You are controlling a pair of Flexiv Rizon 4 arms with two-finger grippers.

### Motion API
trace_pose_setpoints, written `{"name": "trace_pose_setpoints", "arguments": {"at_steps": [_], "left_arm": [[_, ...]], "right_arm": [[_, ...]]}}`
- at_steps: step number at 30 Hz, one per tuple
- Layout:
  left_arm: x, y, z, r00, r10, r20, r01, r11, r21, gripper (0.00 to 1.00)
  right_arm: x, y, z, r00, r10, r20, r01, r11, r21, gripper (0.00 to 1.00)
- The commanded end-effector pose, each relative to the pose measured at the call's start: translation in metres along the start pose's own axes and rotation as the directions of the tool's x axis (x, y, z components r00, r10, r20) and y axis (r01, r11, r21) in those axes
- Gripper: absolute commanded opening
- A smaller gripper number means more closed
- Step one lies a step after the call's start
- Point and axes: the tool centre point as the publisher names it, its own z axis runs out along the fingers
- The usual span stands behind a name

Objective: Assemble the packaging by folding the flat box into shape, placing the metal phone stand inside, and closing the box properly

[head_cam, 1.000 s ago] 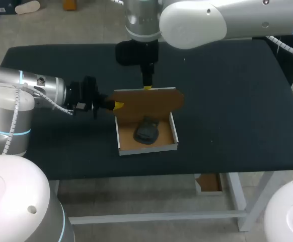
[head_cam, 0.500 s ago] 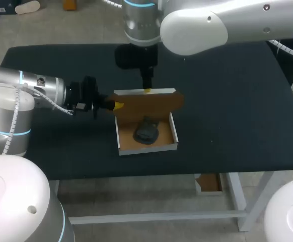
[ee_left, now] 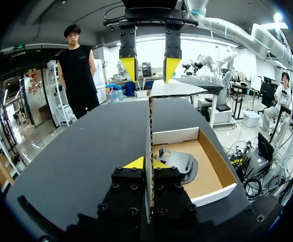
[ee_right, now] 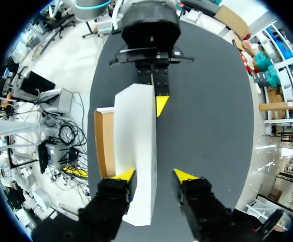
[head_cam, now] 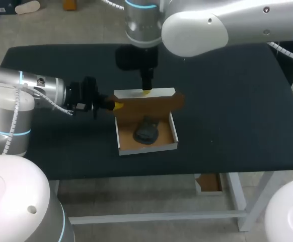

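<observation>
left gripper [ee_left: 148,164] is clamped on the side edge of the lid [head_cam: 151,103], with one yellow tip on each face of the cardboard. the left arm comes in low over the black surface [head_cam: 237,101] from the side, and its gripper sits just beside the box's rear corner. the box [head_cam: 147,145] lies near the middle of the surface. it is an open white tray with a brown inside, and its walls are already folded up. the lid rises from the tray's back wall and stands about upright; in the left wrist view it shows edge-on. its top flap [head_cam: 144,93] is bent over toward the tray, so that the white outer face shows in the head view.

the right gripper [ee_right: 154,175] hangs straight down over the lid's top edge with its fingers apart. in the right wrist view the lid's white outer face runs between them, close against one finger, while the other finger stands off from it. whether that near finger really touches the cardboard cannot be told.

the phone stand [head_cam: 146,131], dark and metal, lies flat on the tray floor toward the back wall, below the lid and clear of both grippers.
</observation>
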Motion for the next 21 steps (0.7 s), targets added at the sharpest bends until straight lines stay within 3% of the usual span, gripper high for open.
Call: {"name": "trace_pose_setpoints", "arguments": {"at_steps": [1, 21], "left_arm": [[-0.001, -0.003, 0.0, 1.0, 0.0, 0.0, 0.0, 1.0, 0.003, 0.0], [-0.001, -0.003, 0.0, 1.0, 0.0, 0.0, 0.0, 1.0, 0.003, 0.0]], "right_arm": [[-0.004, -0.003, 0.008, 1.0, -0.006, -0.02, 0.006, 1.0, -0.023, 0.48], [-0.005, 0.001, 0.018, 0.998, -0.029, -0.06, 0.026, 0.999, -0.048, 0.46]]}}
